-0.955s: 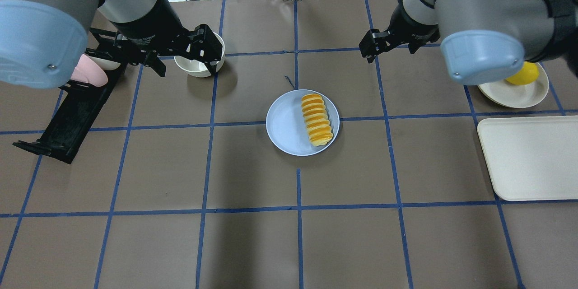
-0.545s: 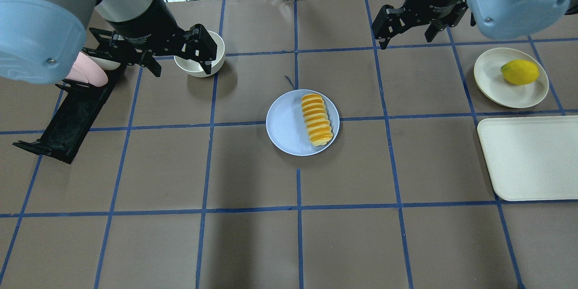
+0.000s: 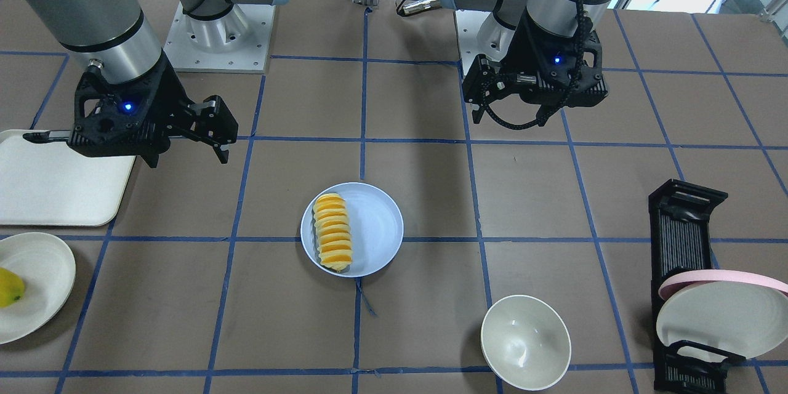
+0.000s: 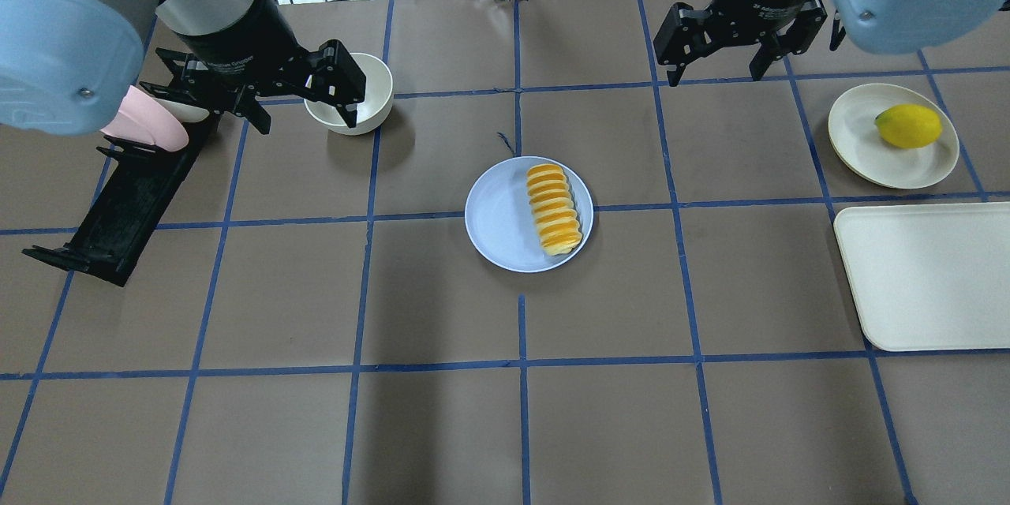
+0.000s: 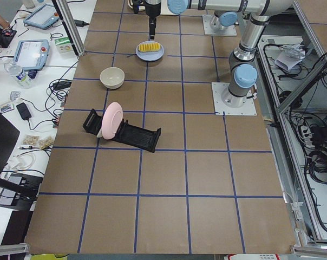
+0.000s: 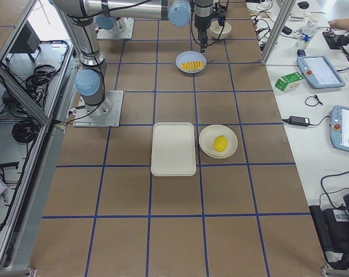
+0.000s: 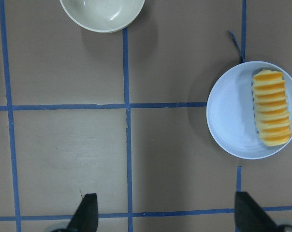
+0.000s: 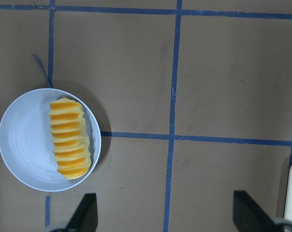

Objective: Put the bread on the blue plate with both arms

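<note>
At the far left of the table a black dish rack holds a pink plate. Just beside it the left jaws hang spread wide and empty high above the table, short of a white bowl.

In the middle, the bread already lies on the right half of the blue plate, its length pointing away from the robot, well apart from both arms.

It looks light and soft, and its joined slices would likely sag or tear if lifted by one end. A gentle pinch across the pale sides near each end, one arm apiece, seems safest.

The right jaws are likewise wide and empty. Further right sit a lemon on a cream plate and a cream tray.
</note>
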`<action>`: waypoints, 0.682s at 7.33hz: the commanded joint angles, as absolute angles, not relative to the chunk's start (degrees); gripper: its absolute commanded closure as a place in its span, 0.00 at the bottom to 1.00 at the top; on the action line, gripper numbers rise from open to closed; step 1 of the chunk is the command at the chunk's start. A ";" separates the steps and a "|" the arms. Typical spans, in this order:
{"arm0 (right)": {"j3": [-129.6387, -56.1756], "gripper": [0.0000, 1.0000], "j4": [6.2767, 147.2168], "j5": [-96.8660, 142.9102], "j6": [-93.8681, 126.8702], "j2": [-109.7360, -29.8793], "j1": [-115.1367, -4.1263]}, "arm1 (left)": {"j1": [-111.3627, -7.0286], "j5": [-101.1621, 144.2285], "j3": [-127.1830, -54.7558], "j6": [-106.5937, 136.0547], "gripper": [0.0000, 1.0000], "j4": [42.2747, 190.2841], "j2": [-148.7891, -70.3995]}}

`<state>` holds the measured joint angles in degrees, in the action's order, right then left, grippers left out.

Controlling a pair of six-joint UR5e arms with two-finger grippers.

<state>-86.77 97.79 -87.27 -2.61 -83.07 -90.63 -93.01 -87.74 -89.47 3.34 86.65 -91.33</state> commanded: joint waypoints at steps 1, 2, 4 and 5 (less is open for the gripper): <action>-86.66 0.00 96.94 -86.92 -2.55 -83.14 -90.62 | -92.99 -87.80 -89.56 3.34 0.00 86.66 -91.49; -86.75 0.00 96.94 -87.01 -2.55 -83.14 -90.70 | -92.99 -87.80 -89.56 3.34 0.00 86.66 -91.49; -86.92 0.00 96.86 -87.10 -2.55 -83.14 -90.70 | -92.99 -87.71 -89.56 3.34 0.00 86.57 -91.84; -87.01 0.00 96.86 -87.10 -2.55 -83.14 -90.70 | -92.99 -87.63 -89.47 3.43 0.00 86.14 -91.93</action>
